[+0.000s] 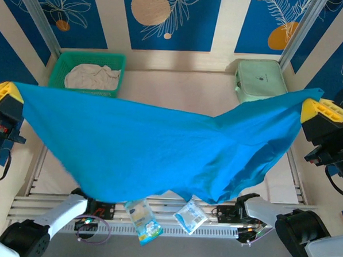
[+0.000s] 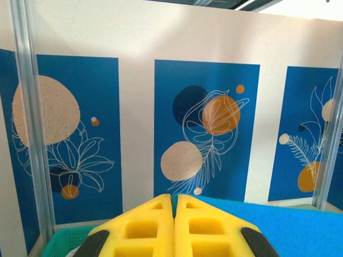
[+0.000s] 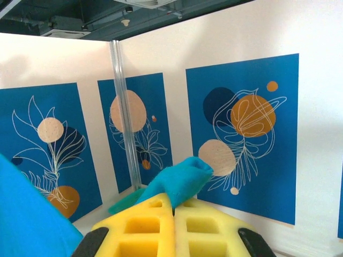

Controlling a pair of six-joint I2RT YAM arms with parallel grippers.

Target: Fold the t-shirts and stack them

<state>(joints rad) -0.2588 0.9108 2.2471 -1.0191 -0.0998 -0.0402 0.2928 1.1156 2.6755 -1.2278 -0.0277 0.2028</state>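
A teal-blue cloth (image 1: 159,148) hangs stretched in the air across the whole table, sagging in the middle. My left gripper (image 1: 12,90) is shut on its left corner at the far left; in the left wrist view the blue cloth (image 2: 278,222) runs off to the right of the closed yellow fingers (image 2: 142,227). My right gripper (image 1: 310,107) is shut on the cloth's right corner, and a tuft of blue cloth (image 3: 179,179) pokes up between its pressed fingers (image 3: 142,227). An off-white t-shirt (image 1: 92,77) lies crumpled in the basket at the back left.
A teal mesh basket (image 1: 61,65) stands at the back left and a mint-green zip case (image 1: 260,80) at the back right. Two small packets (image 1: 142,219) lie at the near edge between the arm bases. Metal frame posts (image 1: 39,18) rise at both back corners.
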